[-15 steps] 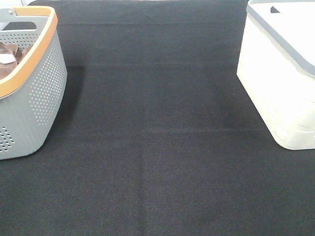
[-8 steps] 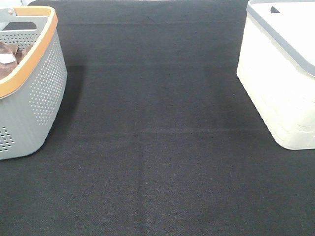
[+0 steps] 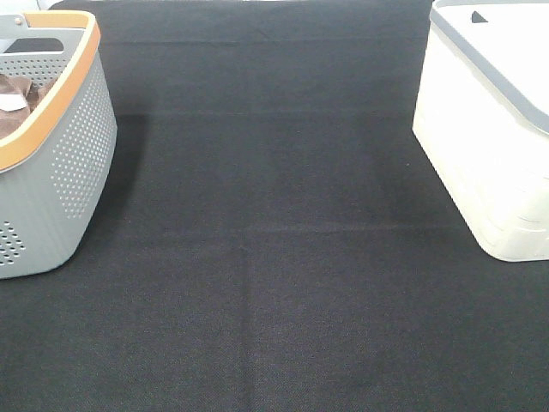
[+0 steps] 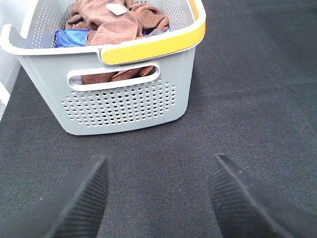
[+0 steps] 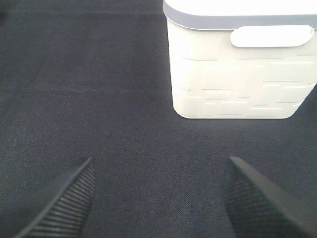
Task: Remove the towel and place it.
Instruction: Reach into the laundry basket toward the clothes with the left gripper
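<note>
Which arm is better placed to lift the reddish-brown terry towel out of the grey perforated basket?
Left. The open left gripper faces the grey perforated plastic basket holding the reddish-brown terry towel; the right gripper, also open, faces only the white plastic bin.

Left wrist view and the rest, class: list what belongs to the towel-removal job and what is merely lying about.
Job: towel, brown with white tag; grey basket holding it; left gripper, open.
Lying about: blue cloth in that basket; white bin, possibly the drop-off.
</note>
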Controlling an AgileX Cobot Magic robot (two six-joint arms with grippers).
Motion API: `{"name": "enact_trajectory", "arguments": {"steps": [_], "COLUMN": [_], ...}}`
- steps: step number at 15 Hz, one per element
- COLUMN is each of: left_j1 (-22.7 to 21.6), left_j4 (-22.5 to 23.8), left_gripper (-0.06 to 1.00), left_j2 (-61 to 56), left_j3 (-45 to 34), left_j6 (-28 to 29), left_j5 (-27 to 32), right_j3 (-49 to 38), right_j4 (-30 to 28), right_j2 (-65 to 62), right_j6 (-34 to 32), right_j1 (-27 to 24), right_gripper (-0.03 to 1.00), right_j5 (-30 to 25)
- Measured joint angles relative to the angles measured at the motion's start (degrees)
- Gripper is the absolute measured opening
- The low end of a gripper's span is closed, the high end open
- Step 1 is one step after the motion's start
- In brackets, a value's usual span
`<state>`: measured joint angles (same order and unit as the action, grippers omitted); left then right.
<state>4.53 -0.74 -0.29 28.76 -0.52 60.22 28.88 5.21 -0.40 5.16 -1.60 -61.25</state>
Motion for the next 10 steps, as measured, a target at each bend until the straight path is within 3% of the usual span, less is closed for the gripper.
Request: {"name": "enact_trajectory", "arguments": {"steps": [10], "left_j1": [0.0], "left_j4": [0.7], "left_gripper": [0.58], "left_j2": [0.0], "left_j3": [0.0], "left_j6": [0.0], "left_j5": [0.0], "right_j3": [0.0], "right_j4": [0.0], "right_j2": [0.0], "right_j6": [0.0], "right_j1": [0.0], "right_gripper": [0.69], "right_j5": [0.0]}}
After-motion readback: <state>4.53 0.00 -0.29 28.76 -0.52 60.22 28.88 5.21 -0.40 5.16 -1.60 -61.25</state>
